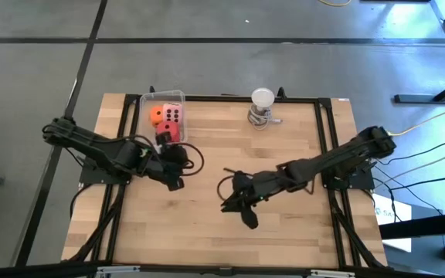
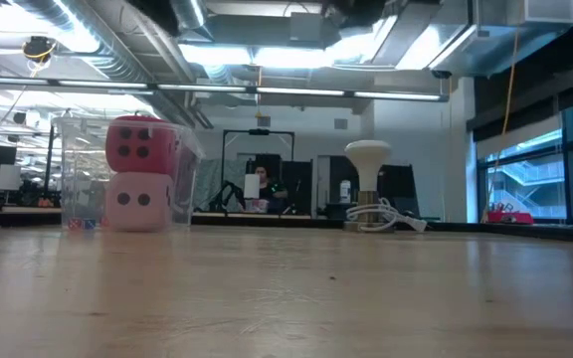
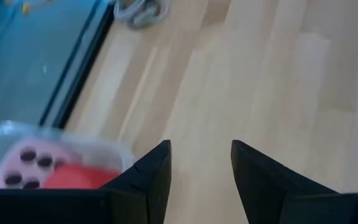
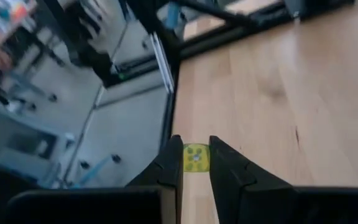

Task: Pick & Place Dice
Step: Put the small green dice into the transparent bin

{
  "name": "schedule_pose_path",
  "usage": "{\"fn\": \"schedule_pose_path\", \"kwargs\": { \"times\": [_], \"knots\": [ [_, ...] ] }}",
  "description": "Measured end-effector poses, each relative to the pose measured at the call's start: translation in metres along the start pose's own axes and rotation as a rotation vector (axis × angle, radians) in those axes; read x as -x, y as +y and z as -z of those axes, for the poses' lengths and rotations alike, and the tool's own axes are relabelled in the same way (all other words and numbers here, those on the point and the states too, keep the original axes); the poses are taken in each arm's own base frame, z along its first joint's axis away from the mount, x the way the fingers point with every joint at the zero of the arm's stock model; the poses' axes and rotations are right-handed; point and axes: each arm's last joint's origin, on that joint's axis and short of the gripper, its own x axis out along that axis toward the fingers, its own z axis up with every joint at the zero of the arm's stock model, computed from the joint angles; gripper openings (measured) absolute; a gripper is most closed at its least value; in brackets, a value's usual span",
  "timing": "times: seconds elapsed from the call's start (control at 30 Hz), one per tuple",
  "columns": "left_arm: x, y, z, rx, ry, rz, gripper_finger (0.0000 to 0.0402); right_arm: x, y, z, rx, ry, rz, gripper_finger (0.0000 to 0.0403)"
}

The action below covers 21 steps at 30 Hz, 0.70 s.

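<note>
A clear container (image 1: 147, 102) stands near the table's far left corner. From above I see an orange die (image 1: 155, 116), a pale pink die (image 1: 174, 115) and a reddish die (image 1: 168, 135) at its near end. In the low view a red die (image 2: 139, 147) sits on a pale pink die (image 2: 133, 200) inside the container (image 2: 68, 169). My left gripper (image 1: 172, 171) hovers just near of the container, open and empty (image 3: 199, 163); its wrist view shows a pink die (image 3: 23, 165) and a red die (image 3: 73, 177). My right gripper (image 1: 236, 205) hovers over the table's middle, fingers close together (image 4: 196, 146).
A white round-topped object on a metal base (image 1: 262, 106) (image 2: 368, 187) stands at the far edge, right of the container. A small yellow die is held between the right fingers. Bare wood lies between and near of the two grippers.
</note>
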Motion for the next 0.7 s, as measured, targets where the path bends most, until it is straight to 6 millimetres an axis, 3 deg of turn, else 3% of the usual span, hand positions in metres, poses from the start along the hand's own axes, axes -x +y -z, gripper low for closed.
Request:
{"fn": "schedule_pose_path", "kwargs": {
  "times": [0.17, 0.43, 0.7],
  "knots": [
    [-0.004, -0.008, -0.013, -0.106, -0.106, 0.019, 0.0157, 0.029, 0.012, -0.016, -0.037, -0.091, -0.020, 0.0049],
    [0.003, -0.017, -0.045, -0.033, -0.397, 0.093, 0.0157, 0.077, 0.035, -0.032, -0.049, -0.239, -0.057, 0.0049],
    [-0.010, -0.051, -0.075, -0.173, -0.656, 0.278, 0.0181, 0.095, 0.048, -0.035, -0.078, -0.317, -0.078, 0.0049]
  ]
}}
